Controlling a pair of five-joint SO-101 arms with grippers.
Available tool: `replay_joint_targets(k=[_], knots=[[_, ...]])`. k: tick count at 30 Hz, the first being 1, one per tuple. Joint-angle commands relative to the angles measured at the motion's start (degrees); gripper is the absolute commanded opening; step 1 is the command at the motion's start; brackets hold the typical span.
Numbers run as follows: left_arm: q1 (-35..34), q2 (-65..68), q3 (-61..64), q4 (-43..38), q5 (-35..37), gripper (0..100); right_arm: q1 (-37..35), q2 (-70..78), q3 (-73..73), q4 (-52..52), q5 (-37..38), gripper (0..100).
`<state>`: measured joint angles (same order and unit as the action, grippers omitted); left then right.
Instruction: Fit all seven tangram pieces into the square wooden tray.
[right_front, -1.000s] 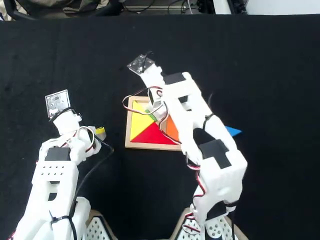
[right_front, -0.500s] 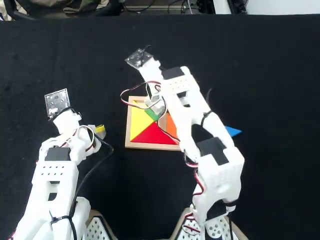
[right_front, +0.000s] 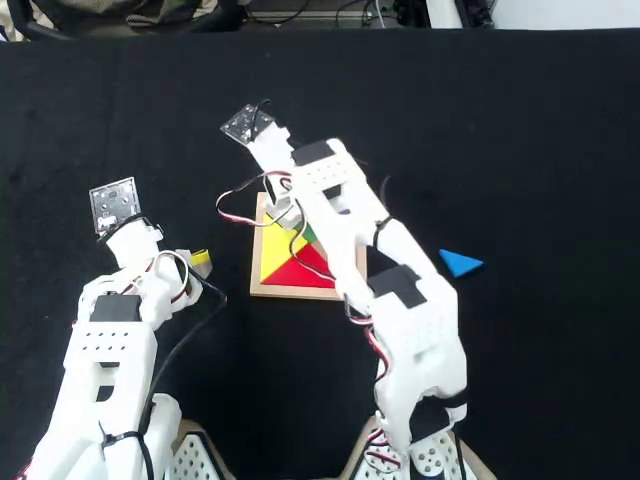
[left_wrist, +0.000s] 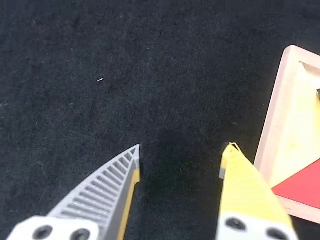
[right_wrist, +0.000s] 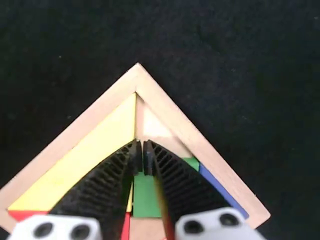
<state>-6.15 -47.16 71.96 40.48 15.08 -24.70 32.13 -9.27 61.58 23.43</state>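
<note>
**Fig.** Right claw (right_wrist: 140, 150), closed, is set at the green piece (right_wrist: 145, 197), with the tray (right_wrist: 172, 112) corner ahead unfilled; the piece may be jammed by a skewed push. Left claw (left_wrist: 180, 150): open.

High camera: fixed overhead, looks down on the black table (right_front: 560, 120), arm bases along the 6 o'clock edge, tray (right_front: 290, 292) near centre. Left wrist camera: low over the cloth, faces out past the left gripper (left_wrist: 183, 147), tray rim in sight. Right wrist camera: close above a tray corner, past the right gripper (right_wrist: 141, 145). All three views share the tray.
</note>
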Motion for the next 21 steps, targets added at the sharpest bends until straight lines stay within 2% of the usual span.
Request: replay_joint_targets(k=[1, 13, 17, 21], knots=[[-0.13, -0.53, -0.31, -1.05, 0.35, 26, 0.44, -0.48, -3.82, 2.99, -0.18, 1.1], [-0.13, -0.53, -0.31, -1.14, 0.35, 26, 0.53, -1.63, -6.2, 6.15, -0.53, 1.1], [-0.13, -0.53, -0.22, -1.14, 0.35, 26, 1.14, -9.63, -13.14, 15.38, -0.09, 1.1], [-0.13, -0.7, 0.48, -1.23, 0.44, 26, 7.21, -19.56, -17.01, 25.85, 2.11, 1.1]])
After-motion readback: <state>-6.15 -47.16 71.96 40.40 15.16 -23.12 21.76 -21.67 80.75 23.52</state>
